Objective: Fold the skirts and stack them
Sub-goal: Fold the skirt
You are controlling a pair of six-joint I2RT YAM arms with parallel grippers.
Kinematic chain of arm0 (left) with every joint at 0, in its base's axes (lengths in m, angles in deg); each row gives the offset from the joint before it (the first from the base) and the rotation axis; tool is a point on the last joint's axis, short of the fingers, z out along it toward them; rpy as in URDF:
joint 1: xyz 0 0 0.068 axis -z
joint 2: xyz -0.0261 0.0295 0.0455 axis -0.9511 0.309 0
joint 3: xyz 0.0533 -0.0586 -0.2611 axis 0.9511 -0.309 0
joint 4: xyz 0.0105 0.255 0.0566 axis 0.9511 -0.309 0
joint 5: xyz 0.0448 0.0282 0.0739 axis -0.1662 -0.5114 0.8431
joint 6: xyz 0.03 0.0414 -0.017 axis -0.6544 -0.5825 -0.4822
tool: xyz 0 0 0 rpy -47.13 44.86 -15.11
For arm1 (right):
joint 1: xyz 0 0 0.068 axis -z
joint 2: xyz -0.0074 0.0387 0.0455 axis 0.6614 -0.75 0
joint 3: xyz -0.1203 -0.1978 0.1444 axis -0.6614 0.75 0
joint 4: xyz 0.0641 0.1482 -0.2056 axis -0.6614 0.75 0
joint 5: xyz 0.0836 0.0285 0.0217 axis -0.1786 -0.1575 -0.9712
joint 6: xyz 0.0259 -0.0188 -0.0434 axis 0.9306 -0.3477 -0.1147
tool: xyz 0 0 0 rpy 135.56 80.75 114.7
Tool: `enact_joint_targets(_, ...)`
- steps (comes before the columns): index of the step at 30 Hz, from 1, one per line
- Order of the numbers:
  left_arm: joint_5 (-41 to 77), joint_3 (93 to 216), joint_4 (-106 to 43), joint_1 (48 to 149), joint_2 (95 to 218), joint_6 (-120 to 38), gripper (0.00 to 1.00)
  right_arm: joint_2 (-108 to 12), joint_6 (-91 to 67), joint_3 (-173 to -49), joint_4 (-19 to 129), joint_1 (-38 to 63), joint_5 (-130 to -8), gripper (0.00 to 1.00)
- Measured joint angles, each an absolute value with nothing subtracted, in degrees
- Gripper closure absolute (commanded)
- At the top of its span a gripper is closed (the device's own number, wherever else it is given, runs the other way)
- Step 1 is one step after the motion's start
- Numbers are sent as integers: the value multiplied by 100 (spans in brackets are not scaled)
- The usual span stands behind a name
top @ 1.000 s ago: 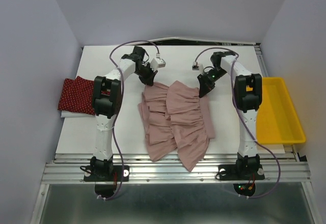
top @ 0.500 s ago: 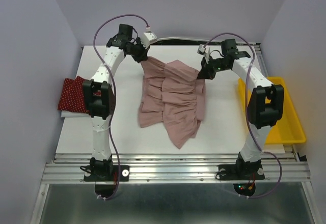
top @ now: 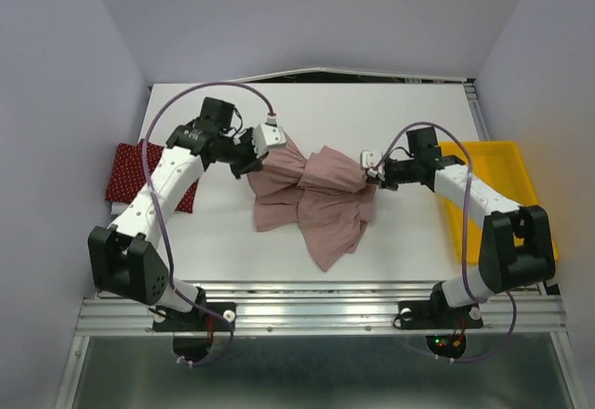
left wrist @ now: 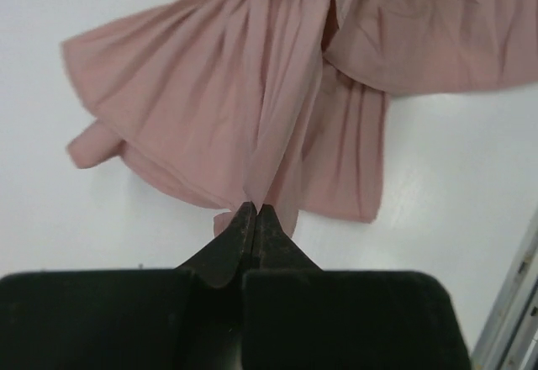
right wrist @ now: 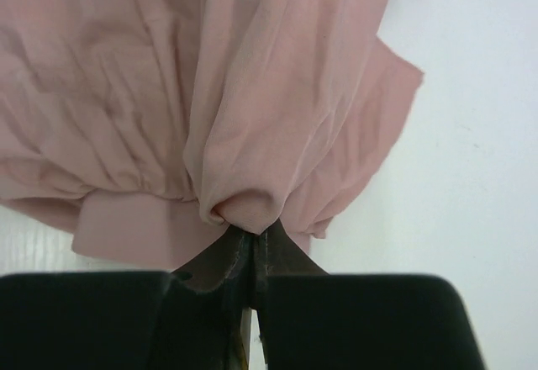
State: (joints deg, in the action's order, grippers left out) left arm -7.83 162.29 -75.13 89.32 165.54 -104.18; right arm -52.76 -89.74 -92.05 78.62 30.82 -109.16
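Observation:
The dusty pink ruffled skirt (top: pixel 311 200) lies bunched in the middle of the white table, its top edge lifted and folded toward the front. My left gripper (top: pixel 253 163) is shut on the skirt's left top corner; in the left wrist view the fingertips (left wrist: pixel 255 213) pinch a fold of pink cloth (left wrist: pixel 252 109). My right gripper (top: pixel 374 173) is shut on the skirt's right top corner; the right wrist view shows the cloth (right wrist: pixel 252 118) bunched at the fingertips (right wrist: pixel 254 237). The dark red dotted skirt (top: pixel 139 176) lies folded at the table's left edge.
A yellow plastic tray (top: pixel 511 200) stands at the table's right edge, under the right forearm. A metal rail (top: pixel 316 302) runs along the front edge. Grey walls close in the left, right and back.
Both grippers have carried the pink skirt's top edge from the back of the table toward the front, folding it over its lower part. The red skirt has not moved.

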Motion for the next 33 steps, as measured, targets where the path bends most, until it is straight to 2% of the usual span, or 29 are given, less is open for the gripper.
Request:
enact_joint_targets(4,-409,14938,-7150,9249,16281,-10350,100,-5057,-9420,-8514,7591,2820,-10671,99)
enact_joint_targets(9,227,13795,-6536,9542,16617,-10088,100,-5083,-9564,-7922,7031,2472,-10245,96)
enact_joint_targets(14,557,13722,-5839,9553,17050,-9928,100,-5143,-9691,-7686,6725,2356,-10051,97)
enact_joint_targets(22,600,13742,-5581,9557,17076,-9845,100,-5044,-9791,-7684,6668,2356,-9856,98)
enact_joint_targets(30,681,14195,-5845,9555,17000,-9782,100,-4791,-9846,-8951,7698,2356,-9817,99)
enact_joint_targets(33,688,14328,-5963,9555,16836,-9749,100,-4533,-9931,-9028,7962,2328,-9850,98)
